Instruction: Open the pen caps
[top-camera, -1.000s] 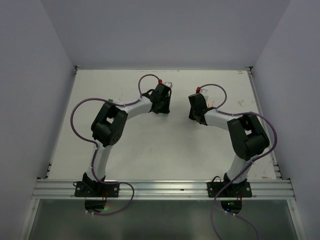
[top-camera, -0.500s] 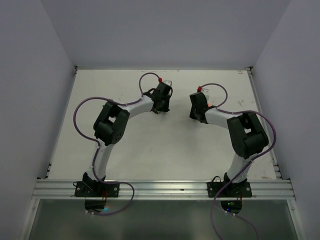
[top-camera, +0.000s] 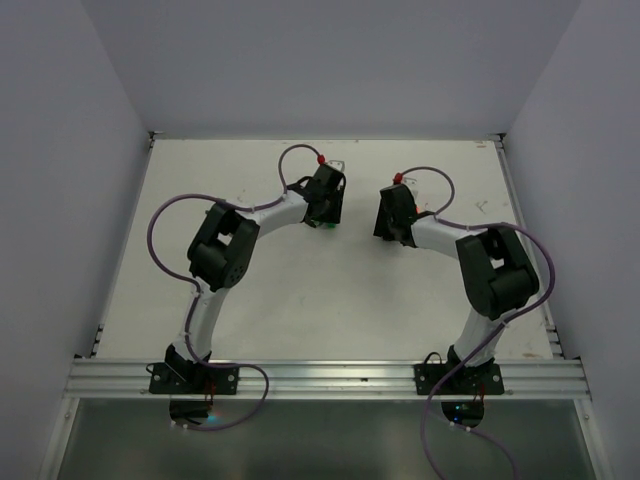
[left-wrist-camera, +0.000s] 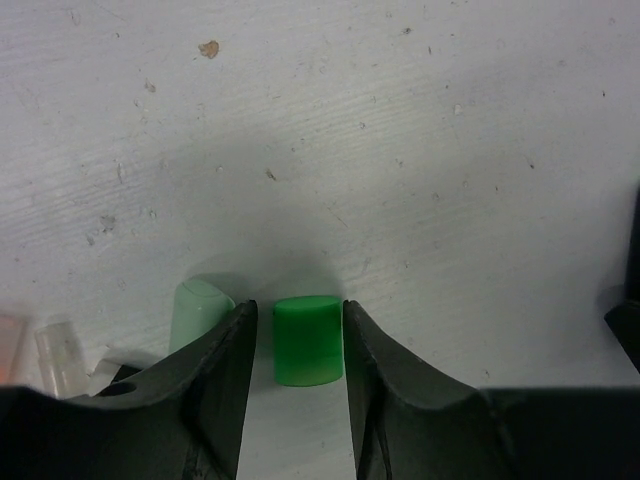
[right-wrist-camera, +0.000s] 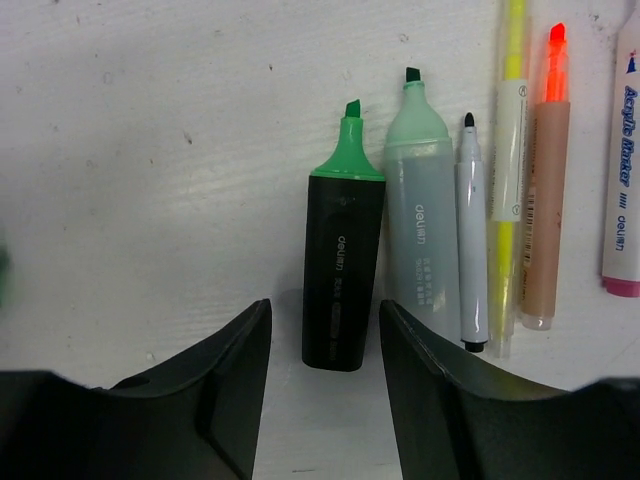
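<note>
Left wrist only: left gripper (left-wrist-camera: 297, 314) spread around bright green cap (left-wrist-camera: 308, 340); right wrist only: right gripper (right-wrist-camera: 323, 310) spread over uncapped pens (right-wrist-camera: 422, 240)

Left wrist view: one cap (left-wrist-camera: 308, 340) sits on the bench (left-wrist-camera: 400, 150) between the fingers of the left gripper (left-wrist-camera: 297, 318). A second cap (left-wrist-camera: 200, 312) lies just beside it to the left, outside the fingers and partly hidden by one.

Right wrist view: six pens (right-wrist-camera: 471, 240) lie side by side on the bench, tips pointing away. The leftmost pen (right-wrist-camera: 343, 270) has its rear end between the fingers of the right gripper (right-wrist-camera: 323, 308). The last pen (right-wrist-camera: 622, 180) lies at the right edge.
</note>
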